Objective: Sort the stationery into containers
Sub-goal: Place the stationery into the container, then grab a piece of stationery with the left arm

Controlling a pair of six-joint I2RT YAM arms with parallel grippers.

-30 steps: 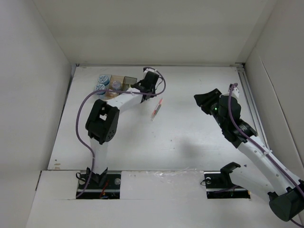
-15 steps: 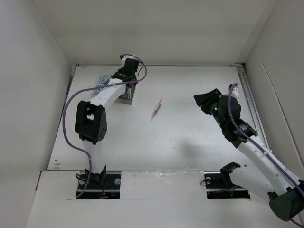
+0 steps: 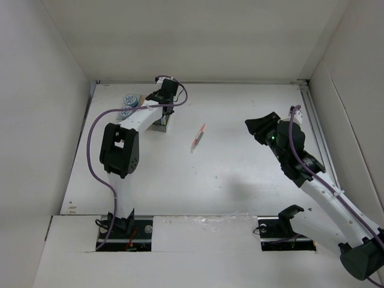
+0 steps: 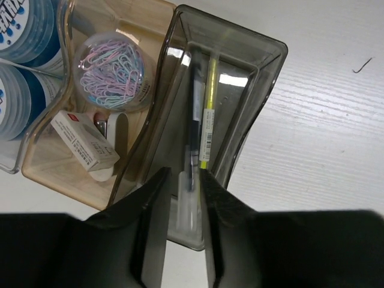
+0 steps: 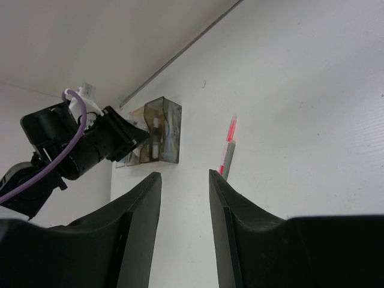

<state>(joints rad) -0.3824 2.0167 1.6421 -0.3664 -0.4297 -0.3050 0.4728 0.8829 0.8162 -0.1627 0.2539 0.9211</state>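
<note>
The three joined trays stand at the table's back left. In the left wrist view the clear tray holds blue-and-white tape rolls. The amber tray holds a round tub of paper clips and a small white box. The smoky grey tray holds a black pen and a yellow pen. My left gripper is slightly open around a pale translucent pen over the grey tray's near end. A red-and-grey pen lies on the table. My right gripper is open and empty, apart from it.
The red pen also shows in the right wrist view, ahead and right of the open fingers. The trays sit near the back wall. White walls enclose the table on the left, back and right.
My left arm has swung left from mid-table to over the trays, then shifted slightly right above the grey tray. The red pen and the right arm have not moved.
</note>
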